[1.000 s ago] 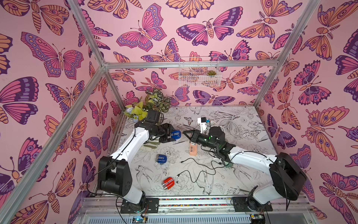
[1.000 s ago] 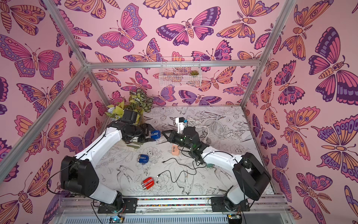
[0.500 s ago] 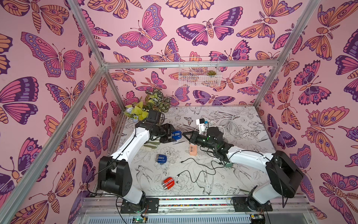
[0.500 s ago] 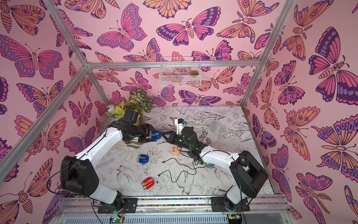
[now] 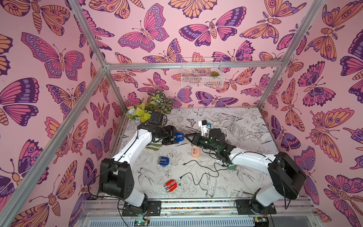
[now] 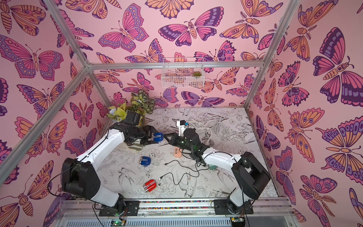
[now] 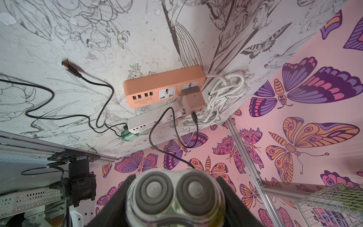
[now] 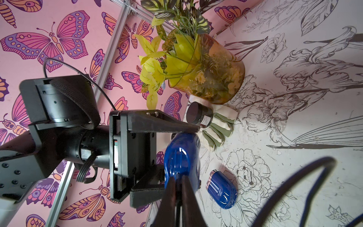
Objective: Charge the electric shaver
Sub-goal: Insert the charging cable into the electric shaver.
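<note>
Held off the table, mid-frame: blue shaver point(image 5: 180, 136), left gripper point(image 5: 174, 137) half-spread across its sides. Glossy, rigid, probably slippery (spare the heads). Right gripper point(image 5: 188, 135) pinched tight on charging cable point(image 7: 149, 135).

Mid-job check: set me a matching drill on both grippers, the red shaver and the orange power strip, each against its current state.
Things:
1 left gripper
2 right gripper
3 red shaver
4 orange power strip

States:
A adapter plugged in
B jaws shut on blue shaver
C lying loose on the table
D jaws shut on black cable

Pairs: 1-B, 2-D, 3-C, 4-A.
</note>
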Available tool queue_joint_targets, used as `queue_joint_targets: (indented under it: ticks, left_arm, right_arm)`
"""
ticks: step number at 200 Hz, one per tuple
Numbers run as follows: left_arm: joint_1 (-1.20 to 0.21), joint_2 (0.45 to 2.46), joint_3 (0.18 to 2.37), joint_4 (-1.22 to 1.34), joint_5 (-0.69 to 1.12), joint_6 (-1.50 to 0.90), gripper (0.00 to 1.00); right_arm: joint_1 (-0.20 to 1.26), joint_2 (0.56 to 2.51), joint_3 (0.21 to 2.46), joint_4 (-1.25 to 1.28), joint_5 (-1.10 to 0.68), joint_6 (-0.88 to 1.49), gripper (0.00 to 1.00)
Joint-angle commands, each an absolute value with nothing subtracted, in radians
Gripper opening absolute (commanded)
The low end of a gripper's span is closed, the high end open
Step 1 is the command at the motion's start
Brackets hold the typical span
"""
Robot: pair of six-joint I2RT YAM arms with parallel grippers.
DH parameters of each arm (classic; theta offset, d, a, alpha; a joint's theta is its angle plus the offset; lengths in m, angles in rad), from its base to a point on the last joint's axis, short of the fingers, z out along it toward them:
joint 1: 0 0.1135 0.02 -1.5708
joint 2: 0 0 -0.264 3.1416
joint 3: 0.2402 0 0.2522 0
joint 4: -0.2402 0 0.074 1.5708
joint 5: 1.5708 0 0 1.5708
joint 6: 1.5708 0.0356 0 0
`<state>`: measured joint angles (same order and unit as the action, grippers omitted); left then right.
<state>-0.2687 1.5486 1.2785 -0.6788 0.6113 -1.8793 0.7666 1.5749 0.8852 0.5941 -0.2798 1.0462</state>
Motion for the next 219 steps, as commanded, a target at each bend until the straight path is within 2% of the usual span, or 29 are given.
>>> queue_joint_targets:
  ticks: [1,180,219]
  left_arm:
    - [-0.277,1.537,1.275,-0.670,0.644,-1.884,0.00]
    - [-0.313,1.565,1.316,-0.671,0.611,-1.930,0.00]
    - [-0.312,1.579,1.339,-0.671,0.621,-1.933,0.00]
  right_arm:
    - [0.773,1.582,0.874,0.573,-0.269,1.031,0.00]
    - [0.804,1.580,0.963,0.408,-0.243,0.921,0.00]
    - [0.805,1.599,0.957,0.494,-0.293,0.949,0.00]
